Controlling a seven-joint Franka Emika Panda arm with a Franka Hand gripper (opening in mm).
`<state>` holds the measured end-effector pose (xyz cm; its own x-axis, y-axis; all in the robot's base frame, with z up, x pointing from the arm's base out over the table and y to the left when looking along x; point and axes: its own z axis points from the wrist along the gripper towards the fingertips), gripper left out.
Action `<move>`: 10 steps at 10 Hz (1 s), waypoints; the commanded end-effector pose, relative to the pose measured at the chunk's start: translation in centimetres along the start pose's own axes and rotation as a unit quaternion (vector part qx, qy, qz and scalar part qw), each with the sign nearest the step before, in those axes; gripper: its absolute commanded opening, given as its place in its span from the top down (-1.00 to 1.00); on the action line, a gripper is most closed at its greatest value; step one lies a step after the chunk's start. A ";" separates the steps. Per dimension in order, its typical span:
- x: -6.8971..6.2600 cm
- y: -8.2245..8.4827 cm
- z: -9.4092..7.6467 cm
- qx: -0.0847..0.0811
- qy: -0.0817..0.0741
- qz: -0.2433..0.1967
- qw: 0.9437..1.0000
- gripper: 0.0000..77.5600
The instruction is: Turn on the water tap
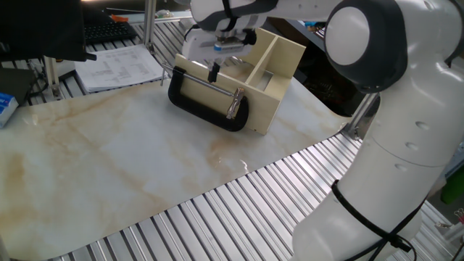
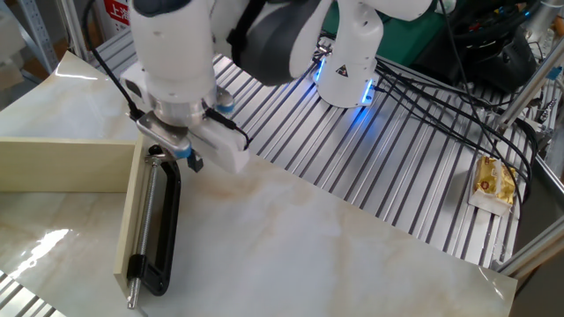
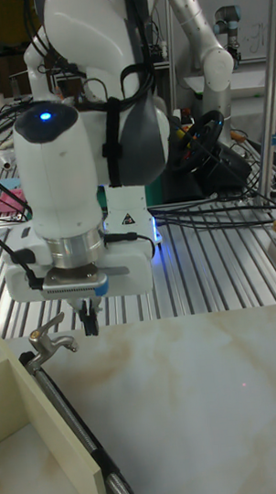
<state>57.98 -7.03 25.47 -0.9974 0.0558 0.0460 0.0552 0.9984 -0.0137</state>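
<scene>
The tap (image 3: 52, 343) is a small metal piece with a lever, sitting at the far end of a black clamp (image 1: 206, 101) in the lower left of the tall fixed view. It stands at the top edge of a cream box (image 1: 272, 72), where the clamp's jaw grips it beside the box wall. In the other fixed view the tap (image 2: 156, 151) shows only as a small grey knob at the upper left, partly hidden under the arm.

The clamp stands on edge against the box wall, its threaded screw (image 2: 145, 220) running the length of it toward the handle end in the lower left of that view.

The hand (image 3: 85, 315) hangs just above and to the right of the tap in the tall fixed view, pointing down, apart from the tap. Its 2 dark fingers (image 3: 91, 319) are closed together with no gap, and nothing is held between them. In one fixed view the hand (image 1: 215, 71) sits in the upper middle, over the clamp bar beside the box.

The box has an inner divider and is open on top. The marbled tabletop rests on a ribbed metal surface (image 2: 352, 150). A sheet of paper (image 1: 119, 69) and a keyboard (image 1: 109, 30) lie in the upper left of one fixed view.
</scene>
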 end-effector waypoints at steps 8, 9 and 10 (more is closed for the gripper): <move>1.6 -2.3 1.5 0.054 0.049 -0.003 0.997 1.00; 1.7 -2.2 1.2 0.053 0.045 -0.006 0.998 1.00; 1.7 -2.2 1.2 0.048 0.037 -0.005 0.998 1.00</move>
<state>56.09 -9.18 23.31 -0.9903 0.0511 0.1295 0.0407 0.9958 -0.0822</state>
